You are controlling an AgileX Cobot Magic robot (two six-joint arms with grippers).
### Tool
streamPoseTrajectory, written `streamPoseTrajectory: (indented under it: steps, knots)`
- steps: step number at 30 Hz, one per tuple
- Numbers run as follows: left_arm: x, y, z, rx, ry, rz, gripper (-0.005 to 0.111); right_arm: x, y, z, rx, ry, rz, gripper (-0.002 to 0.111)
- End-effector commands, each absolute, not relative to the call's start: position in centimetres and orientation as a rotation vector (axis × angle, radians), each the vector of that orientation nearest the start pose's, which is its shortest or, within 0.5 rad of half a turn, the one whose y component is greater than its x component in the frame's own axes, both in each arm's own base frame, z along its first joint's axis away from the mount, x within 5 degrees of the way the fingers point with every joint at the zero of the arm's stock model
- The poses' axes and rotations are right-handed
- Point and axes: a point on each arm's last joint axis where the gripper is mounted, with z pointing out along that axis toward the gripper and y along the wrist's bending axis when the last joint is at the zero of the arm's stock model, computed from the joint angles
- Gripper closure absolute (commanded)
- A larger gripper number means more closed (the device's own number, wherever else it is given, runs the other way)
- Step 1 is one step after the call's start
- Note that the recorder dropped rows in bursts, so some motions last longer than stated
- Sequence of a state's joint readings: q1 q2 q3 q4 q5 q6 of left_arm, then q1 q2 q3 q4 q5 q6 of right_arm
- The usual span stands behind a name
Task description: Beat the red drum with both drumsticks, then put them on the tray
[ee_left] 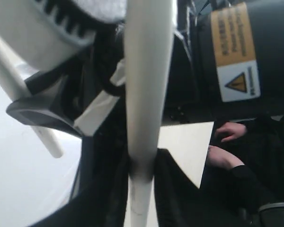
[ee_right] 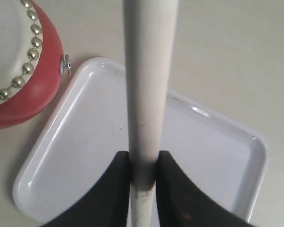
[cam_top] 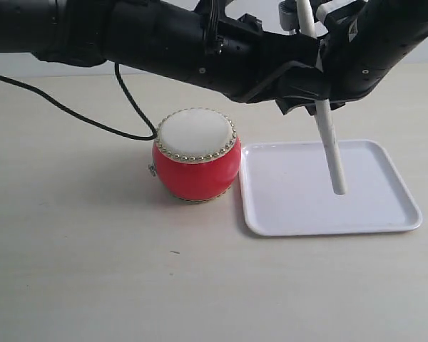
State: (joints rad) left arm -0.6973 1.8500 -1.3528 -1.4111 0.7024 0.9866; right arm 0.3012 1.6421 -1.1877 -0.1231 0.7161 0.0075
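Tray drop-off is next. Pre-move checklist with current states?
1. Right gripper clamped on right stick: ok.
2. Left gripper clamped on left stick: ok.
3. Right stick above tray: ok.
4. Left stick above tray: ok.
5. Drum off the tray, beside its rim: ok.
6. Arms clear of each other: cannot tell; they overlap in the exterior view.
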Motion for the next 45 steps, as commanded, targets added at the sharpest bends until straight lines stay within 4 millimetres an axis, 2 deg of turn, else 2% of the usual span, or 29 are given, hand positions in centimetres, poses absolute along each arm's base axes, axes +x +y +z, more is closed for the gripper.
streamPoseTrajectory:
  steps: [1,7,13,20,25,27,29,33,39,43,45]
  knots:
    - [30.5,-30.7,24.6,0.692,2.186,-1.300,0.107,33.9,9.9,24.1,-0.478,2.596,-0.011,0.108]
    - [31.7,-31.5,23.1,0.687,2.203,-1.299,0.107,35.0,10.2,21.3,-0.492,2.637,-0.014,0.108]
    - [32.9,-32.5,20.4,0.604,2.255,-1.356,0.107,35.6,10.1,19.1,-0.558,2.677,-0.083,0.108]
    - [34.2,-33.5,16.8,0.438,2.280,-1.446,0.107,36.4,9.8,18.5,-0.587,2.627,-0.165,0.108]
    - [35.1,-34.3,14.7,0.420,2.302,-1.442,0.107,36.7,9.3,18.1,-0.590,2.617,-0.258,0.108]
    - [35.4,-34.7,13.1,0.411,2.329,-1.457,0.107,37.1,8.5,16.6,-0.531,2.654,-0.390,0.108]
    - [35.4,-34.8,11.7,0.419,2.359,-1.443,0.107,37.4,8.3,15.2,-0.516,2.670,-0.437,0.108]
    - [35.0,-34.8,11.4,0.480,2.383,-1.457,0.107,38.0,5.2,14.7,-0.284,2.719,-0.389,0.108]
    - [34.7,-34.9,11.6,0.502,2.377,-1.492,0.107,38.5,3.2,13.7,-0.113,2.745,-0.323,0.108]
    - [34.6,-34.8,11.3,0.549,2.390,-1.460,0.107,39.0,2.0,13.9,-0.056,2.705,-0.280,0.108]
    - [34.8,-34.6,11.0,0.511,2.431,-1.416,0.107,39.0,1.7,14.4,-0.047,2.687,-0.271,0.108]
